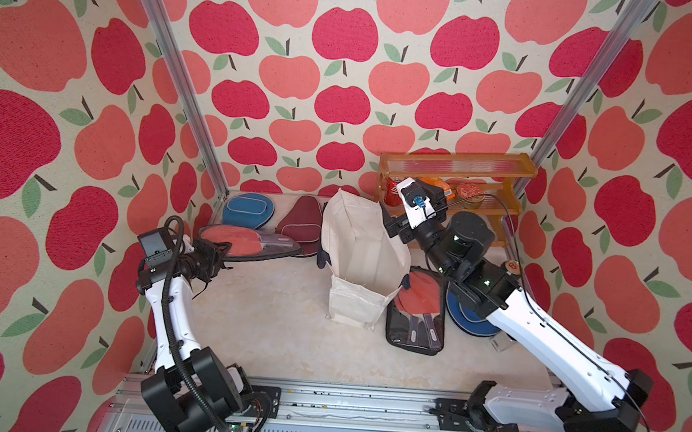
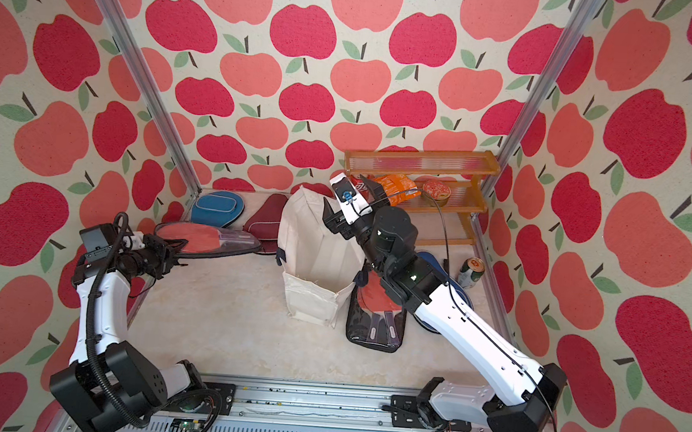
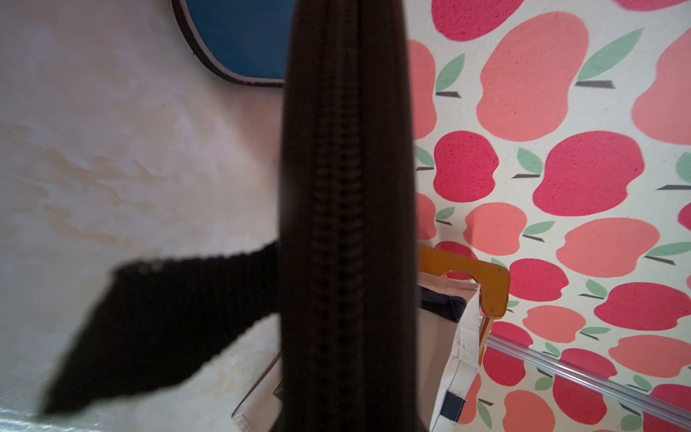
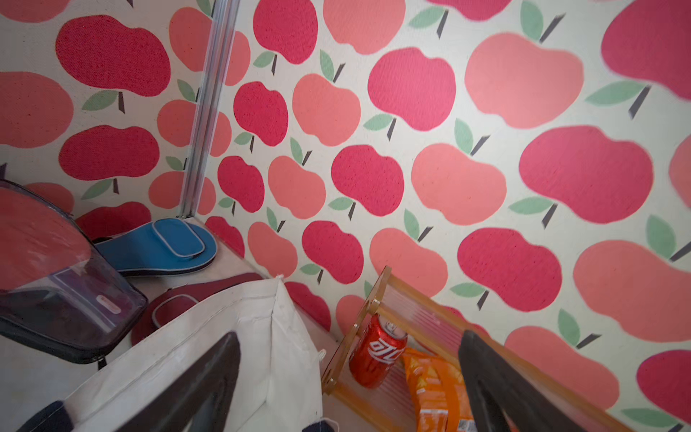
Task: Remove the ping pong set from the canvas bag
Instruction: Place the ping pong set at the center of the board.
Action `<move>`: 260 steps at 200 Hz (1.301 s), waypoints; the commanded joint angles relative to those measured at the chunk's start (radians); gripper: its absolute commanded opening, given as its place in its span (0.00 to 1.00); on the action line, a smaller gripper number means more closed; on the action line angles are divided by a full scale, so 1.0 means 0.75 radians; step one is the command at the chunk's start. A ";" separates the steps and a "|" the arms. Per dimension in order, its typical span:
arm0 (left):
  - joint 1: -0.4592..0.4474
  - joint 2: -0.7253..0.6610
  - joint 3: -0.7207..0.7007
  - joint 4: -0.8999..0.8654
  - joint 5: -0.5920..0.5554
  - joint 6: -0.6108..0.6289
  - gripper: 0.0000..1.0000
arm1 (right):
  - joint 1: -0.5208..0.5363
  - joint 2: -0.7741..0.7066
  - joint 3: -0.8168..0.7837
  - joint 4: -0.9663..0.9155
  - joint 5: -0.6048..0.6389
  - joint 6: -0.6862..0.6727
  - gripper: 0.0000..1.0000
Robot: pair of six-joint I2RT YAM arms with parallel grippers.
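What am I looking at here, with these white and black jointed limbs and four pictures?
These are two robot arms, each ending in a two-fingered gripper. Two pictures look down from overhead; two come from cameras on the arms' wrists. The left gripper is shut on the zip edge of a black-edged clear pouch showing a red paddle. The right gripper hangs open by the top of the off-white canvas bag on the pale table. A blue paddle-shaped zip case and a maroon one lie at the back; another clear pouch and another blue case lie beside the bag, under the right arm.
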 commanded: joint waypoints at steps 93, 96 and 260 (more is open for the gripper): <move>-0.051 0.275 -0.038 -0.141 0.182 0.433 0.06 | -0.284 -0.025 0.082 -0.452 -0.532 0.630 0.92; -0.050 0.281 -0.040 -0.141 0.184 0.436 0.06 | -0.286 -0.029 0.077 -0.450 -0.534 0.632 0.92; 0.053 0.580 -0.110 0.044 -0.096 0.316 0.32 | -0.300 -0.255 -0.341 -0.138 -0.650 0.798 0.90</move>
